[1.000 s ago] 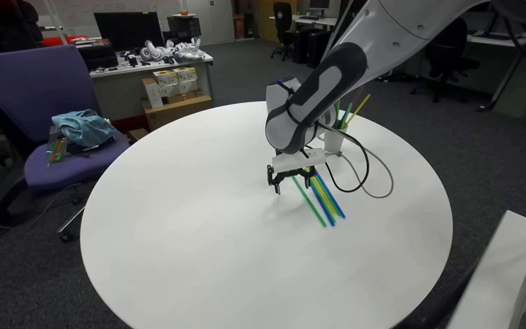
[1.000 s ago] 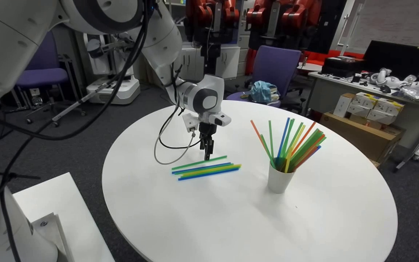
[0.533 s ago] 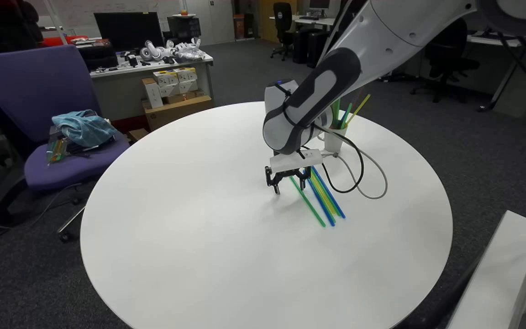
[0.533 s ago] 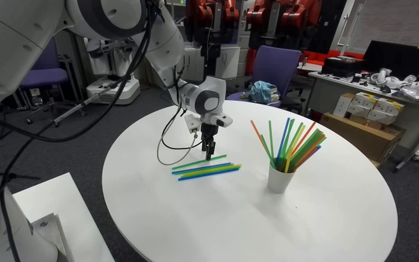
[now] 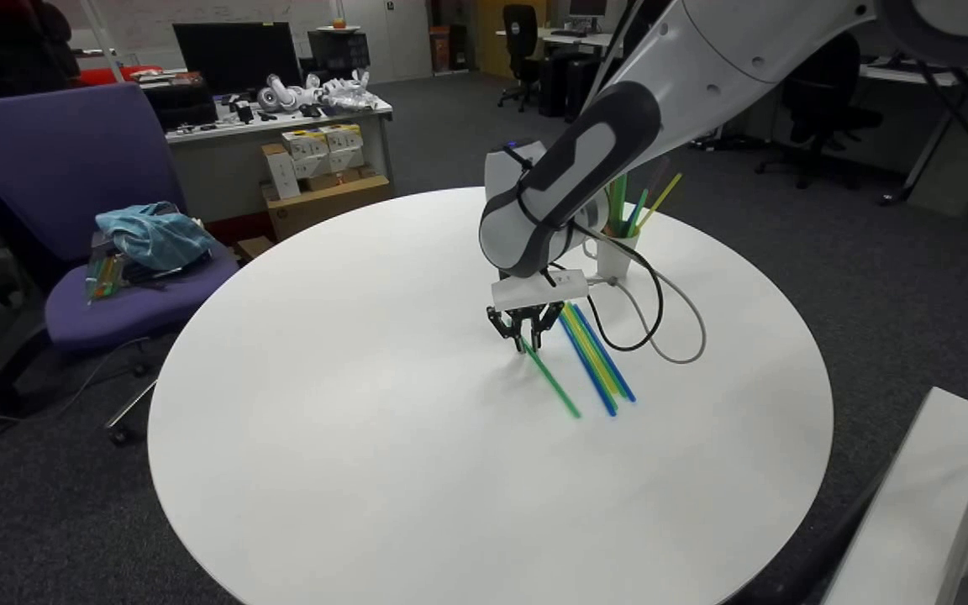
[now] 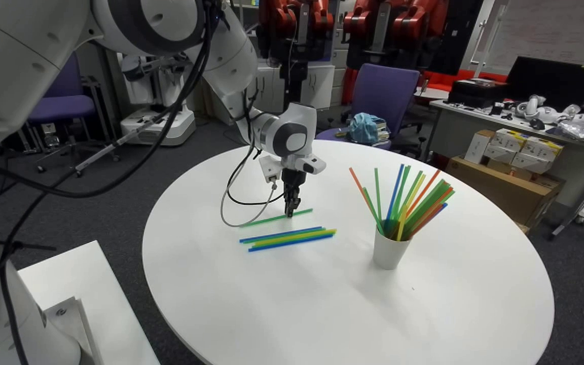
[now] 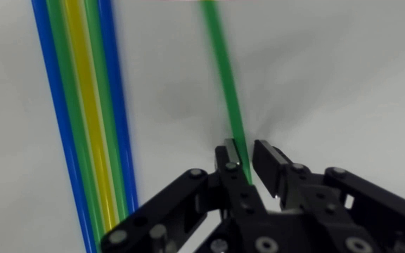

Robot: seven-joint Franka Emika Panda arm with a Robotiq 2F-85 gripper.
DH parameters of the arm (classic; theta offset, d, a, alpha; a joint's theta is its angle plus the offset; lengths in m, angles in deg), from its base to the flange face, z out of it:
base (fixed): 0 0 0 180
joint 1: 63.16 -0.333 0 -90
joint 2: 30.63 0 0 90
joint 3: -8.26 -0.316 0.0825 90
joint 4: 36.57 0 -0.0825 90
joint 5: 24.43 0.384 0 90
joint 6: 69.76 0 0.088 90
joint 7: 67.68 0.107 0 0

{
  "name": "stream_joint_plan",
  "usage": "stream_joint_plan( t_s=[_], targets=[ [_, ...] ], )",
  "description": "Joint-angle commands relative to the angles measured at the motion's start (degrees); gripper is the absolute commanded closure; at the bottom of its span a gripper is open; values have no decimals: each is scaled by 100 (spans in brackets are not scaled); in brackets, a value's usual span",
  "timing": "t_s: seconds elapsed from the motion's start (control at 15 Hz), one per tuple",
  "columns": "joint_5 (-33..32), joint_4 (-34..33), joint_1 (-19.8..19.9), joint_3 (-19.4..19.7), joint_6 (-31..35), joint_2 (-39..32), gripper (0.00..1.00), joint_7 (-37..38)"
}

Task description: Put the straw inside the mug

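The green straw [image 5: 552,381] lies flat on the table, apart from the other loose straws. My gripper [image 5: 528,346] is low over it, with its fingers on either side. In the wrist view the straw [image 7: 224,70] runs between the fingertips of the nearly closed gripper [image 7: 244,142]. It lies against or close to one finger [image 7: 231,151], while a narrow gap separates it from the other finger [image 7: 267,154]. The white mug [image 6: 389,253] stands upright, several coloured straws [image 6: 426,208] leaning out of it. The arm partly hides the mug [image 5: 612,262] in an exterior view.
A row of blue, green and yellow straws [image 6: 287,237] lies beside the green straw, on the mug's side. Looped cables [image 5: 698,319] hang from the wrist down to the round white table [image 5: 349,470]. A purple chair [image 5: 72,193] stands beyond the table's edge.
The fingers have come from wide apart to nearly together around the green straw. The straw has slid sideways, away from the row. The arm has shifted slightly the same way.
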Motion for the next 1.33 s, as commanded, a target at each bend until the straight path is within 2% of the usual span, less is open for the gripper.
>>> stream_joint_plan(
  t_s=[0.0, 0.2, 0.6, 1.27],
  targets=[
    [130, -153, 78, -17, -199, -53, 100, -191],
    [131, -142, 77, -7, -199, -27, 100, -172],
    [31, -186, -3, 309, -68, 250, 100, 178],
    [-259, -1384, 59, 932, -311, 637, 100, 903]
  ],
)
